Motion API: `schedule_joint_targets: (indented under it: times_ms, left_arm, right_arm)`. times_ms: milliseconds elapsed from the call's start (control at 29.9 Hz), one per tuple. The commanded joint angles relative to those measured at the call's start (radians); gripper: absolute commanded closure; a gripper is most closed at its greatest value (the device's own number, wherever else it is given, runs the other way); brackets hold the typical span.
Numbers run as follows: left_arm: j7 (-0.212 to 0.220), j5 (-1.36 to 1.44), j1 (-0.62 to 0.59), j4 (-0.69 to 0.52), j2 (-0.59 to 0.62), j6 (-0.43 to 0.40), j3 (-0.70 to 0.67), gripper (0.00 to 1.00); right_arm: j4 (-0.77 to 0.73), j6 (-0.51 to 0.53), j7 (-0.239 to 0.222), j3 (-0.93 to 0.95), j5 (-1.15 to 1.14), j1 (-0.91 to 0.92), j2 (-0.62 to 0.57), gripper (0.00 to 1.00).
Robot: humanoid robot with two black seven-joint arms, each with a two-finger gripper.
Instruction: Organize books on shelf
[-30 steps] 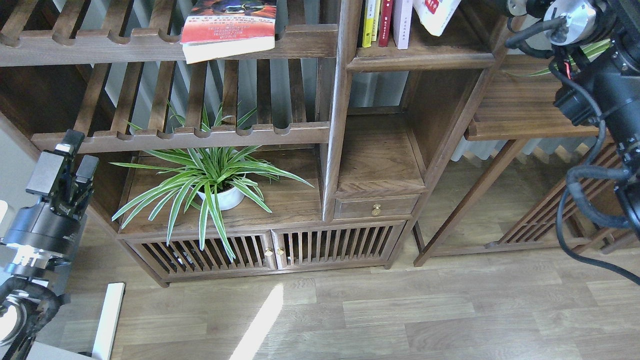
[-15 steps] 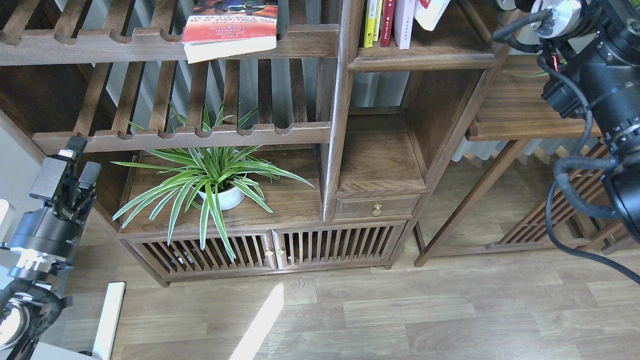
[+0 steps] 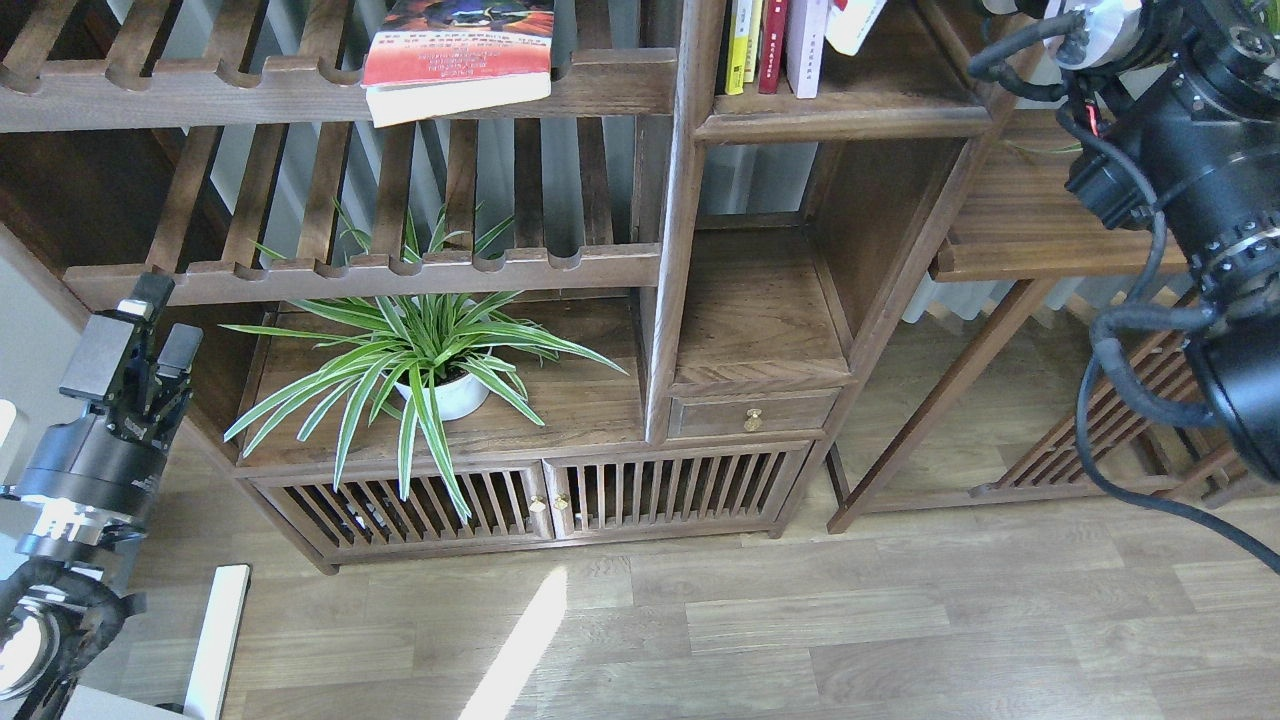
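In the head view, slim yellow [image 3: 738,45] and red [image 3: 772,45] books and a thin pale lilac-white book [image 3: 805,45] stand upright at the left end of the narrow solid-plank shelf [image 3: 850,105]. The large white book with red characters [image 3: 856,22] leans tilted beside them, mostly cut off by the top edge. The red-orange book [image 3: 458,50] lies flat on the upper slatted rack [image 3: 300,95]. My right arm [image 3: 1150,150] reaches up past the top edge; its gripper is out of view. My left gripper [image 3: 150,320] is open and empty, low at the left.
A potted spider plant [image 3: 420,365] stands on the lower left board. A small drawer [image 3: 752,412] and slatted doors [image 3: 520,500] lie below. A low dark side table [image 3: 1040,230] stands right of the bookcase, under my right arm. A white post [image 3: 215,640] stands on the floor.
My right arm has moved slightly left toward the shelf. The large white book has risen and shifted left, more of it leaving the frame. My left gripper has dropped slightly.
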Motion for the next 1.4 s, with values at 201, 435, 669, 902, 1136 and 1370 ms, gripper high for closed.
schedule_joint_targets:
  times_ms: [201, 435, 669, 902, 1136, 1370]
  left_arm:
    - [0.000, -0.002, -0.002, 0.005, 0.000, 0.000, -0.002, 0.02]
    - [-0.001, -0.002, -0.002, 0.005, 0.000, 0.000, -0.002, 0.02]
    - [-0.001, -0.002, 0.000, 0.006, 0.000, 0.000, -0.002, 0.02]
    - [-0.003, -0.003, 0.000, 0.017, 0.000, 0.000, -0.003, 0.02]
    - [0.000, -0.011, 0.002, 0.022, 0.000, 0.000, -0.003, 0.02]
    - [0.003, -0.011, -0.005, 0.022, 0.000, 0.000, 0.000, 0.02]
  right_arm:
    - [0.027, 0.000, -0.008, -0.014, 0.000, -0.012, 0.001, 0.73]
    - [0.058, -0.003, -0.007, -0.040, 0.000, -0.014, 0.001, 0.68]
    - [0.098, -0.031, -0.007, -0.040, 0.000, -0.028, 0.002, 0.68]
    - [0.116, -0.074, 0.019, -0.039, 0.000, -0.037, 0.016, 0.75]
    - [0.104, -0.109, 0.062, -0.031, 0.000, -0.023, 0.021, 0.80]
    - [0.101, -0.112, 0.127, -0.036, 0.000, -0.040, 0.021, 0.77]
